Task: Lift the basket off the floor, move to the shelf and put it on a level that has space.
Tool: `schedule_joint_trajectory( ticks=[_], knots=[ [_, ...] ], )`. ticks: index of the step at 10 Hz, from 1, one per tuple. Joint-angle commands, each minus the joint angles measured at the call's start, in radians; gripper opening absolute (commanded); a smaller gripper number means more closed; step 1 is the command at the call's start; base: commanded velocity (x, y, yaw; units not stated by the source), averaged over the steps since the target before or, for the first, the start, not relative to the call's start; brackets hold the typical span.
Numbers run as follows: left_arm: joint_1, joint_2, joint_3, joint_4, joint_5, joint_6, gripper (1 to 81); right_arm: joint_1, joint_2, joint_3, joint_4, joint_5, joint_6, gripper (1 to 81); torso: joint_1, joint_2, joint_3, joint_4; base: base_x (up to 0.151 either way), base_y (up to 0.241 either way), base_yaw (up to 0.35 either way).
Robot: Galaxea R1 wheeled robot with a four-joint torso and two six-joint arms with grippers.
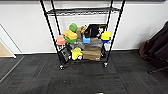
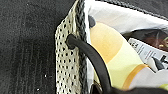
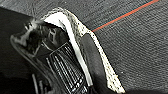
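1. The basket [image 2: 66,65] is sitting close under both wrist cameras above the floor [image 2: 25,50], apparently lifted; whether either gripper's jaws are clamped on it, I cannot tell.
2. The shelf [image 1: 82,35] is standing ahead against the wall [image 1: 22,27].

shelf [image 1: 82,35] on floor [image 1: 82,77] against wall [image 1: 25,27], toys [image 1: 70,34] above box [image 1: 91,53]

We see the basket [image 2: 66,67] at the frame's centre, its black handle [image 2: 92,58] crossing a yellow object [image 2: 115,55] inside; dark carpet [image 2: 25,50] lies left.
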Motion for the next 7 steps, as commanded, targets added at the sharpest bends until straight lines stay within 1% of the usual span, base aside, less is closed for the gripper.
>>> schedule_joint_trajectory(
  ticks=[1,3,6,7],
  knots=[
    [-0.102,-0.013,0.081,-0.009,0.022,-0.008,1.0,0.086,0.006,0.016,0.038,-0.07,0.018,1.0,0.0,0.0,0.0,0.0,0.0,0.0,0.0],
    [-0.101,-0.017,0.082,-0.011,0.028,-0.008,1.0,0.086,0.006,0.019,0.038,-0.068,0.018,1.0,0.0,0.0,0.0,0.0,0.0,0.0,0.0],
    [-0.098,-0.023,0.084,-0.013,0.038,-0.054,1.0,0.085,0.003,0.06,0.05,-0.067,0.02,1.0,0.0,0.0,0.0,0.0,0.0,0.0,0.0],
    [-0.098,-0.028,0.087,-0.011,0.038,-0.057,1.0,0.084,0.0,0.081,0.053,-0.055,0.02,1.0,0.0,0.0,0.0,0.0,0.0,0.0,0.0]
  ],
)
